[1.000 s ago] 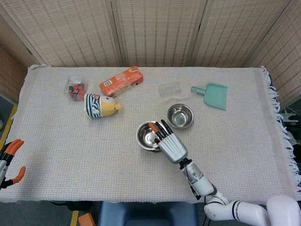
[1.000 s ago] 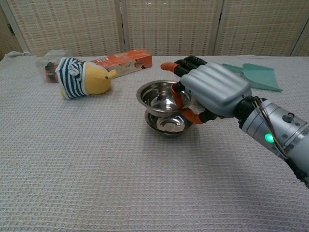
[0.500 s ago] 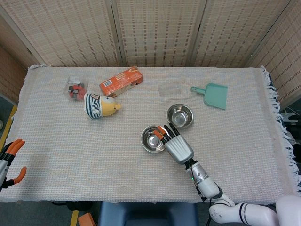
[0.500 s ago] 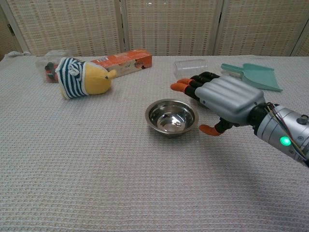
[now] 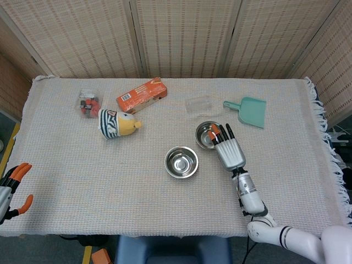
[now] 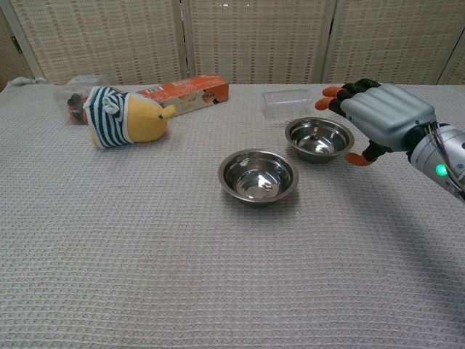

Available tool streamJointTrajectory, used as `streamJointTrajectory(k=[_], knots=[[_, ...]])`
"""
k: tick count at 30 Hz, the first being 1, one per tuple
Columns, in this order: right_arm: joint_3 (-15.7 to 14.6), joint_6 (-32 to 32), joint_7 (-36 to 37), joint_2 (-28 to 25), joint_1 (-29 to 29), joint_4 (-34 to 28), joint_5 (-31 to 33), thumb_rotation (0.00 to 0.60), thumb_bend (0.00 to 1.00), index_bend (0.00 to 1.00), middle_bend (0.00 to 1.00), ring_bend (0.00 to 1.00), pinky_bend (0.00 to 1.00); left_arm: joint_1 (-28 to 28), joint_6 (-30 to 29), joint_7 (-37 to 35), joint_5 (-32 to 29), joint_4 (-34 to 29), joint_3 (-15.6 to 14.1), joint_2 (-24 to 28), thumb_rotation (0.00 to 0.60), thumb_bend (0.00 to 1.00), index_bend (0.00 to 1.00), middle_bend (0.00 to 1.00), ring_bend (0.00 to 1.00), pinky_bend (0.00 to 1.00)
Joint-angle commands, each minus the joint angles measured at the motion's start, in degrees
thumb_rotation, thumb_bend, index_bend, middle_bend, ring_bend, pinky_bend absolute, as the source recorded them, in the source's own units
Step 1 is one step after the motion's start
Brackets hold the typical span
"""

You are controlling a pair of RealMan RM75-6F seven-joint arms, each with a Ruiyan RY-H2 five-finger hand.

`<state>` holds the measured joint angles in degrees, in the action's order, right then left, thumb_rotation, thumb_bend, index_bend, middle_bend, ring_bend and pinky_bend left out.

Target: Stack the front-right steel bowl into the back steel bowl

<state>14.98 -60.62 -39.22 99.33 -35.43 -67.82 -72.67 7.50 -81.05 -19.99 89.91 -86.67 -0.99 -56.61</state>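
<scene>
We note two steel bowls, front bowl [image 6: 258,176] and back bowl [image 6: 319,139], both polished and mirror-glossy. Tablecloth [image 6: 145,262]: matt waffle-weave cloth. Right hand [image 6: 383,120]: smooth satin-grey shell. Dustpan [image 5: 248,111]: matt teal plastic. Cup [image 5: 198,104]: clear plastic. Toy [image 6: 123,116]: soft plush. Box [image 5: 141,94]: glossy card.

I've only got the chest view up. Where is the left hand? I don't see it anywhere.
Observer: The head view shows the left hand over the front-left corner of the table, holding nothing.
Operator: Is anything hidden behind the right hand?
Observer: Yes. A teal dustpan lies on the table beyond the right hand, to the back right of the steel bowl that the hand's fingers reach over.
</scene>
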Motion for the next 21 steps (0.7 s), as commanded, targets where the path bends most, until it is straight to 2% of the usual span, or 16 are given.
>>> streamJointTrajectory(k=[1,6,10,15,18,21], knots=[[1.26,4.44,4.11,4.11,-3.44,8.44,2.84,0.6,0.18,0.21,0.0,0.0,0.0,0.22,0.56,-0.15,-0.35,0.21,0.05,-0.08,0.6,0.48,0.0,0.0,0.0,0.19],[0.23,5.79,8.38,6.64,-5.03,13.89,1.93,0.6,0.18,0.35,0.0,0.0,0.0,0.28,0.68,-0.26,-0.59,0.32,0.13,-0.08,0.6,0.48,0.0,0.0,0.0,0.19],[-0.34,5.66,11.65,8.49,-6.01,17.56,0.89,0.6,0.19,0.41,0.0,0.0,0.0,0.36,0.86,-0.33,-0.66,0.35,0.12,-0.07,0.6,0.48,0.0,0.0,0.0,0.19],[-0.87,3.52,16.53,10.72,-6.6,21.63,-1.09,0.6,0.35,0.72,0.01,0.0,0.0,0.36,0.68,-0.21,-0.48,0.54,0.1,-0.1,0.6,0.49,0.0,0.0,0.0,0.19],[-1.38,1.62,17.6,11.5,-6.43,23.73,-2.13,0.6,0.44,0.79,0.04,0.0,0.0,0.4,0.84,-0.12,-0.55,0.55,0.07,-0.12,0.6,0.49,0.0,0.0,0.0,0.19],[-1.5,0.34,18.09,11.38,-6.1,23.83,-2.47,0.6,0.48,0.83,0.06,0.0,0.0,0.39,0.7,0.13,-0.54,0.43,0.11,-0.18,0.6,0.49,0.0,0.0,0.0,0.19]])
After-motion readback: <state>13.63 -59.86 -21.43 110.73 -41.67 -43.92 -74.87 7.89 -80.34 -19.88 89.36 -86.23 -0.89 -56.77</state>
